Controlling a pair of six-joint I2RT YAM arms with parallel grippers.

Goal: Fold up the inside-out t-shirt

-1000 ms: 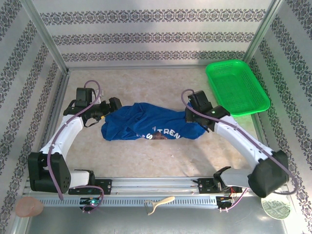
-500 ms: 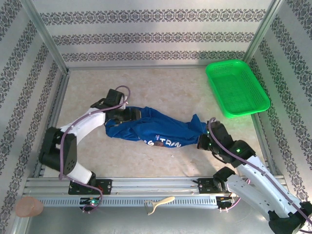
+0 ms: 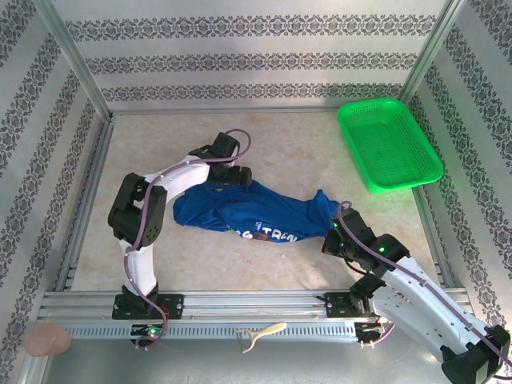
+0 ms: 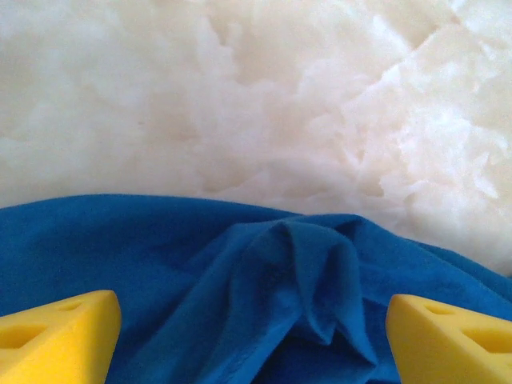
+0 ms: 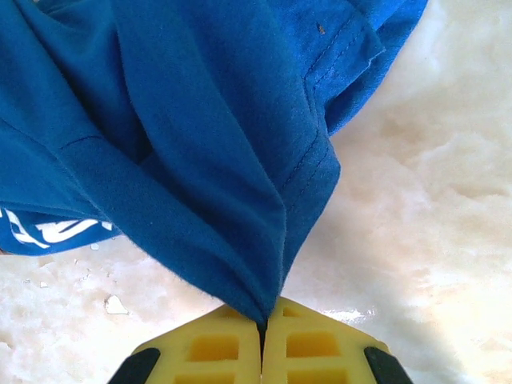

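Observation:
The royal-blue t-shirt (image 3: 256, 212) lies bunched and stretched across the middle of the table, with pale lettering on its near edge. My left gripper (image 3: 234, 177) hovers over the shirt's far edge, left of centre. In the left wrist view, that gripper (image 4: 254, 340) is open, its yellow fingertips (image 4: 60, 336) wide apart on either side of a raised fold of the t-shirt (image 4: 304, 264). My right gripper (image 3: 334, 237) is at the shirt's right end. The right wrist view shows this gripper (image 5: 262, 324) shut on a pinched hem of the t-shirt (image 5: 184, 120), which fans out from the pads.
A green mesh basket (image 3: 388, 142) sits at the far right of the table. Patterned walls close the left, back and right sides. A pinkish disc (image 3: 46, 340), a cream tool (image 3: 260, 334) and a round pad (image 3: 452, 342) lie on the metal rail in front of the arm bases.
My left gripper has travelled right from the shirt's left end to its far edge. The right gripper dragged the shirt's right end toward the near right, stretching the cloth, then held still.

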